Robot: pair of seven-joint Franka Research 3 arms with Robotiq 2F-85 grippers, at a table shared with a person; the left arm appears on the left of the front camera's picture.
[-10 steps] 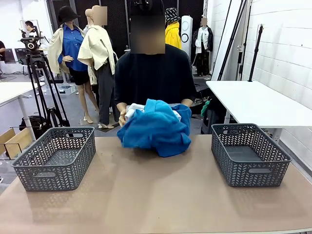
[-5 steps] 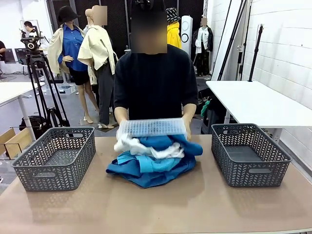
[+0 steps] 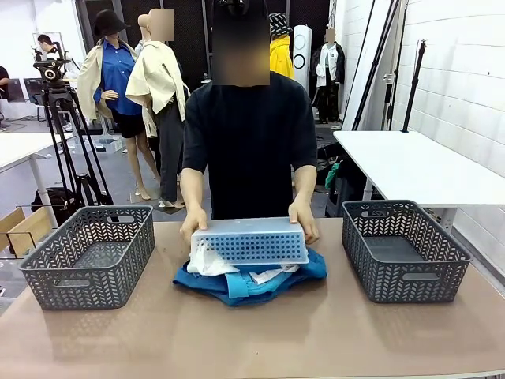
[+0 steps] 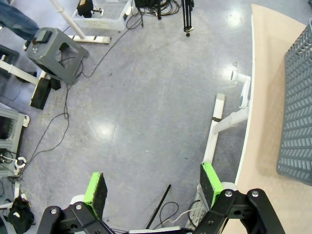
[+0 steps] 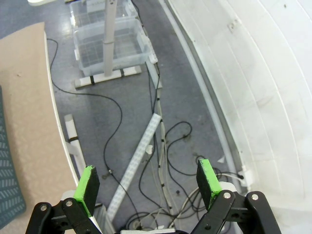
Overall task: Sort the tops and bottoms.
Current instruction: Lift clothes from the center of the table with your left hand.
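Garments (image 3: 241, 286) beneath pale crate (image 3: 251, 241), between grey baskets (image 3: 87, 260).

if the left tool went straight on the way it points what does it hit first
Probably the bare grey floor: the left tool, open, points down beside the table edge with nothing between its pads. The white table leg lies close to one side, though depth is unclear.

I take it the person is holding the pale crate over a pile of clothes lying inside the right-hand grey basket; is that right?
Not quite: the front view shows the pile of clothes under the pale crate lying on the table, between the left grey basket and the right grey basket, not inside one.
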